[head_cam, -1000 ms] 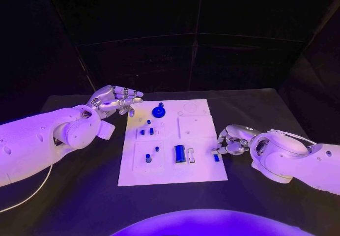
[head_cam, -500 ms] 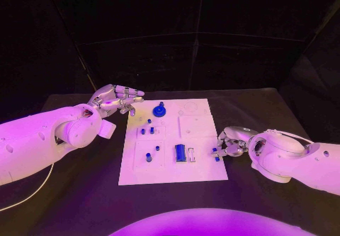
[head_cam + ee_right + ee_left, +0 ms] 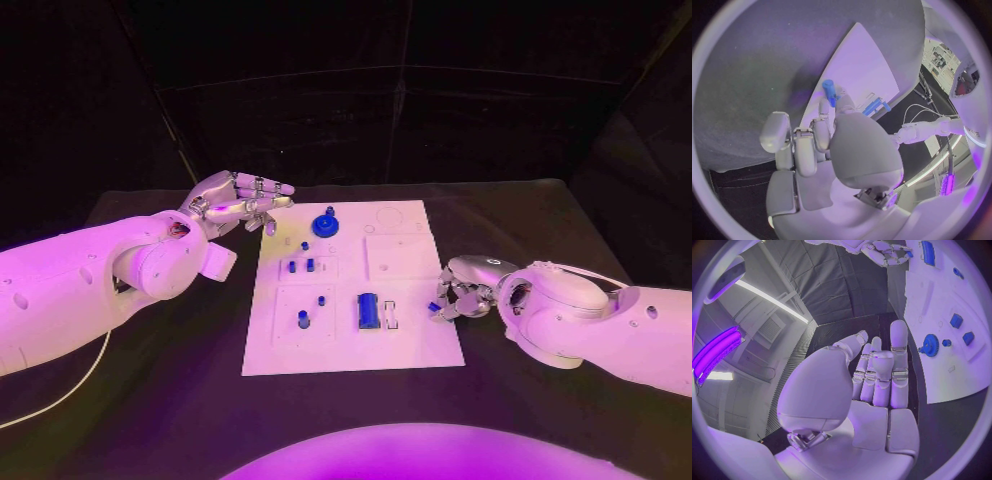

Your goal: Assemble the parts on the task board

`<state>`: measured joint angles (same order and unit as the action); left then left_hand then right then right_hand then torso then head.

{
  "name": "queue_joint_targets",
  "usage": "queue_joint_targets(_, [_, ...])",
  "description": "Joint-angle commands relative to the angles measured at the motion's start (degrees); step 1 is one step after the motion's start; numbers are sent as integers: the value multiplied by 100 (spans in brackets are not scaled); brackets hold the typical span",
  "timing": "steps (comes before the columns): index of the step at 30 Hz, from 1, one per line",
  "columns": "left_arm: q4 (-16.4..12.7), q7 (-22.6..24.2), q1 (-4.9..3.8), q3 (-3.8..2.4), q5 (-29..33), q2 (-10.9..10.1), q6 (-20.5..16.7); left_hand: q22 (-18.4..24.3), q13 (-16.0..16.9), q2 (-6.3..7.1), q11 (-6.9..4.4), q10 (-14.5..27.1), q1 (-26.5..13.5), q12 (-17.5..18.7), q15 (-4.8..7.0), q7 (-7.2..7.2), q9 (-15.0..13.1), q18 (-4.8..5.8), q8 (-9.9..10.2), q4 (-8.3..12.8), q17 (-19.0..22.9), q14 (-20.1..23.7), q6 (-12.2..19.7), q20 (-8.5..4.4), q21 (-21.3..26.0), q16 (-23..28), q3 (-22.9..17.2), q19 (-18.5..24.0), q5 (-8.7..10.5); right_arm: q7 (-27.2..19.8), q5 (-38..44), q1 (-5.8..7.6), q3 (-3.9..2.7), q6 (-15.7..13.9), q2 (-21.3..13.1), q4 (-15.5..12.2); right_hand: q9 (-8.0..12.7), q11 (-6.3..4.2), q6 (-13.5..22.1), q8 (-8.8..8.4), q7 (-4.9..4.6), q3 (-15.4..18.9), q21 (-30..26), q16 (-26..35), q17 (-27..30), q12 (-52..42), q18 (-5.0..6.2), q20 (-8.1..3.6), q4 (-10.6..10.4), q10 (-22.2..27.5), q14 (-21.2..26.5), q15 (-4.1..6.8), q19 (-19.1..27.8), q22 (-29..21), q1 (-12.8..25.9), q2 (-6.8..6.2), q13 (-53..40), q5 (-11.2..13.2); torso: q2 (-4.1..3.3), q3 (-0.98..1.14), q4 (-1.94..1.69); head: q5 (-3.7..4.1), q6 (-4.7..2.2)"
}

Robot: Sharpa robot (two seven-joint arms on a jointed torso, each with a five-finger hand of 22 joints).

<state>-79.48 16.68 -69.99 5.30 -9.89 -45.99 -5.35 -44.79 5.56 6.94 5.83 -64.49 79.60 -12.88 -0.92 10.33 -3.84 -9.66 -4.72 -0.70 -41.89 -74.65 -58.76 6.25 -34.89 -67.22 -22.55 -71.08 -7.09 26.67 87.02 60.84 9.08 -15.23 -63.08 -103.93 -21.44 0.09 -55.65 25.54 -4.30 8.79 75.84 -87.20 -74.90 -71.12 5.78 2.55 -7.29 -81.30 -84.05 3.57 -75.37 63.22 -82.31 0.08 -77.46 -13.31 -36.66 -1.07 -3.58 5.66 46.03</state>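
- Plainly, we see the right robot hand (image 3: 459, 296) pinching a small blue plastic peg (image 3: 434, 307) between its fingertips, just above the right edge of the white rectangular task board (image 3: 353, 355) on the black bench (image 3: 173, 400).
- In the right wrist view the same small blue plastic peg (image 3: 829, 92) sticks out beyond the fingertips, so only its lower end is held.
- We judge the peg light, stiff and smooth; a slight pinch low on its shank should do, leaving the tip free for a hole. Squeezed askew, it could twist or slip.
- The left robot hand (image 3: 235, 203) hovers spread and empty off the board's far left corner, near the round blue toothed gear (image 3: 326, 225).
- A blue rectangular block (image 3: 368, 311) lies in the board's near middle.
- Against a second ago, the right hand has barely moved at the board's edge; the left hand has stayed put.
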Motion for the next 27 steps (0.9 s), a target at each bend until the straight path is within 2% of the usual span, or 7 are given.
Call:
queue_joint_targets(1, [-6, 26, -7, -3, 24, 1, 50, 5, 5, -63, 7, 37, 16, -20, 1, 8, -7, -79, -38, 33, 10, 28, 35, 27, 17, -4, -6, 4, -21, 97, 319, -29, 28, 317, 41, 26, 46, -54, -26, -42, 32, -64, 28, -1, -881, 30, -38, -19, 108, 8, -465, 52, -10, 10, -246, 131, 112, 25, 0, 1, 5, -9, 2])
queue_joint_targets(6, [-8, 26, -7, -3, 24, -7, 47, 5, 5, -63, 7, 37, 16, -20, 1, 8, -7, -79, -38, 33, 10, 28, 35, 27, 17, -4, -6, 4, -21, 126, 409, -35, 30, 396, 74, 27, 92, -52, -69, -115, 22, -252, 28, -3, -892, 56, -40, -19, 247, 30, -466, 48, -11, 18, -411, 145, 117, -191, 2, 1, 8, -13, 4])
queue_joint_targets(11, [-15, 28, -7, -2, 24, -14, 47, 5, 5, -63, 7, 37, 16, -20, 1, 8, -7, -79, -38, 33, 10, 28, 35, 27, 17, -4, -6, 4, -21, 132, 316, -37, 30, 287, 69, -6, 150, -62, -127, -212, 29, -448, 37, -1, -895, 64, -43, -14, 170, 22, -467, 45, -23, 40, -221, 93, 112, -708, 1, 1, 17, -17, -5])
queue_joint_targets(14, [-17, 29, -7, -2, 24, -17, 45, 5, 5, -63, 7, 37, 16, -20, 1, 8, -7, -79, -38, 33, 10, 28, 35, 27, 17, -4, -6, 4, -21, 89, 105, -37, 29, 86, 46, -52, 165, -74, -155, -247, 48, -615, 47, -5, -908, 48, -44, -26, 73, 3, -470, 60, -35, 59, -77, 53, 96, -1166, 4, 1, 16, -7, -9])
queue_joint_targets(18, [-17, 31, -7, -2, 24, -19, 43, 5, 5, -63, 7, 37, 16, -20, 1, 8, -7, -79, -38, 33, 10, 28, 35, 27, 17, -4, -6, 4, -21, -70, -299, -35, 28, -381, 5, -133, 171, -73, -139, -287, 42, -910, 50, -14, -932, 64, -45, -34, 15, 5, -475, 65, -37, 66, -2, -20, 96, -1574, 3, 2, 13, -3, -15])
queue_joint_targets(22, [-17, 31, -7, -2, 24, -15, 44, 5, 5, -63, 7, 37, 16, -20, 1, 8, -7, -79, -38, 33, 10, 28, 35, 27, 17, -4, -6, 4, -21, -260, -692, -33, 27, -839, -21, -209, 157, -72, -146, -286, 45, -1119, 54, -16, -939, 65, -46, -33, 1, -1, -476, 65, -39, 74, 38, -85, 93, -1684, 4, 3, 3, 1, -20])
queue_joint_targets(27, [-17, 30, -7, -2, 24, -13, 42, 5, 5, -63, 7, 37, 16, -20, 1, 8, -7, -79, -38, 33, 10, 28, 35, 27, 17, -4, -6, 4, -21, -426, -1032, -32, 26, -1206, -24, -279, 139, -75, -158, -274, 51, -1270, 61, -22, -954, 45, -48, -34, -18, -21, -480, 68, -46, 87, 98, -140, 77, -1691, 4, 0, 1, -2, -26])
